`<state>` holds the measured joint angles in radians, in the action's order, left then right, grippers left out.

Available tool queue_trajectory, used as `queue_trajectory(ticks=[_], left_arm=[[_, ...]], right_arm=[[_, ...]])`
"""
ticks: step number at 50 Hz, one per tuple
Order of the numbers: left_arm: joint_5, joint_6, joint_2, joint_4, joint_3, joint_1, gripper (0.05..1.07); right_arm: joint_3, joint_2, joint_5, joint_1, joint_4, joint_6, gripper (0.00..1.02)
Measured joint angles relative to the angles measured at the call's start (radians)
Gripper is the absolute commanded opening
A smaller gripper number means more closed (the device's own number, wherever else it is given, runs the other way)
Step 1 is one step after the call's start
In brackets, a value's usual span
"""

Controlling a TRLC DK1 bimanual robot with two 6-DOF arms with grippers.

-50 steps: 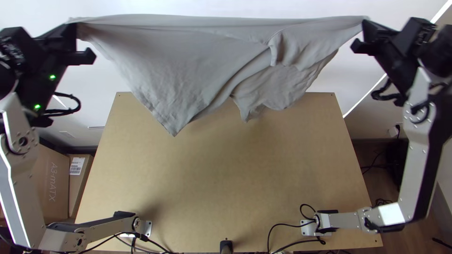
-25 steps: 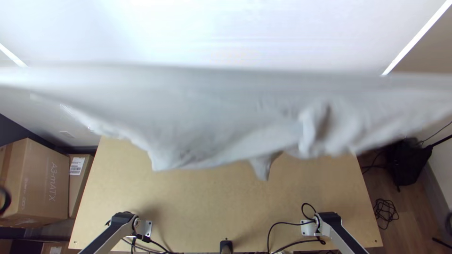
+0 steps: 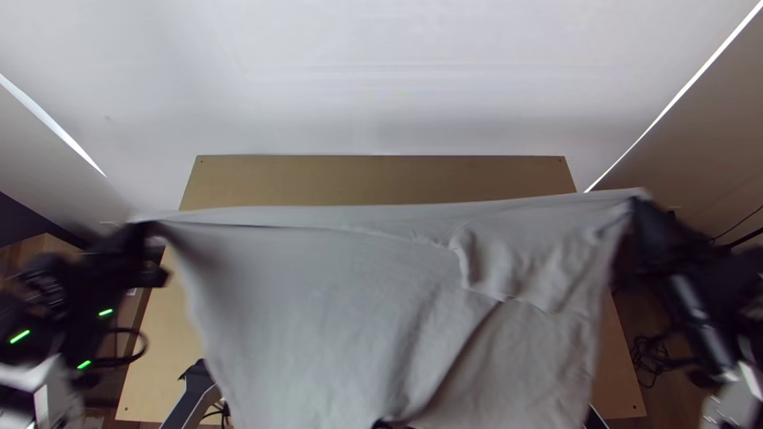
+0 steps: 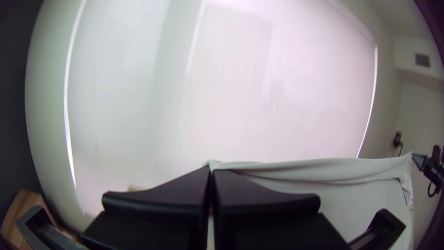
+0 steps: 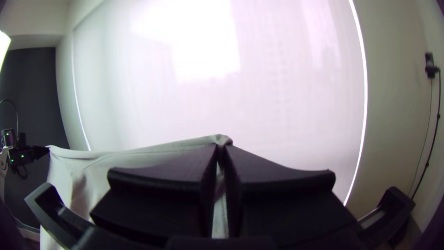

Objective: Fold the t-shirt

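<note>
In the top view my left gripper (image 3: 149,230) is at the left and my right gripper (image 3: 636,205) at the right, with the light grey t-shirt (image 3: 334,310) stretched between them in the air. Its upper edge runs nearly straight from one gripper to the other, and the cloth hangs over the table, with a bunched fold right of the middle. In the left wrist view my left gripper (image 4: 212,172) is shut on one corner of the shirt (image 4: 323,172). My right gripper (image 5: 223,147) pinches the opposite corner of the shirt (image 5: 120,159) in the right wrist view.
Behind the cloth lies the wooden table (image 3: 358,179), its far edge toward the white wall (image 3: 381,71). Cardboard boxes stand beyond the table's left side, and cables (image 3: 650,357) lie on the floor at the right.
The shirt rose with both arms toward the camera, then both grippers came down and nearer the table's near edge. The cloth now hangs lower in the top view, over the near half.
</note>
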<state>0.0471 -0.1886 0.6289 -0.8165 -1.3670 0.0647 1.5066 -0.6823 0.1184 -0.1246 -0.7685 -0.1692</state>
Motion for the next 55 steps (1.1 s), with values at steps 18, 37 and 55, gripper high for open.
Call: queue_trajectory(ticks=[18,37,55], left_arm=[[-0.083,0.018,0.070,0.233,0.548,-0.009,0.08],[-0.138,0.054,0.639,0.473,0.463,-0.085,0.08],[-0.142,0.070,1.093,0.465,0.040,-0.126,0.08]], right_arm=[[-0.721,0.085,-0.011,-0.045,0.200,-0.037,0.02],[-0.733,-0.426,-0.003,-0.027,0.514,-0.058,0.02],[-0.284,-0.943,0.028,0.003,0.476,-0.067,0.02]])
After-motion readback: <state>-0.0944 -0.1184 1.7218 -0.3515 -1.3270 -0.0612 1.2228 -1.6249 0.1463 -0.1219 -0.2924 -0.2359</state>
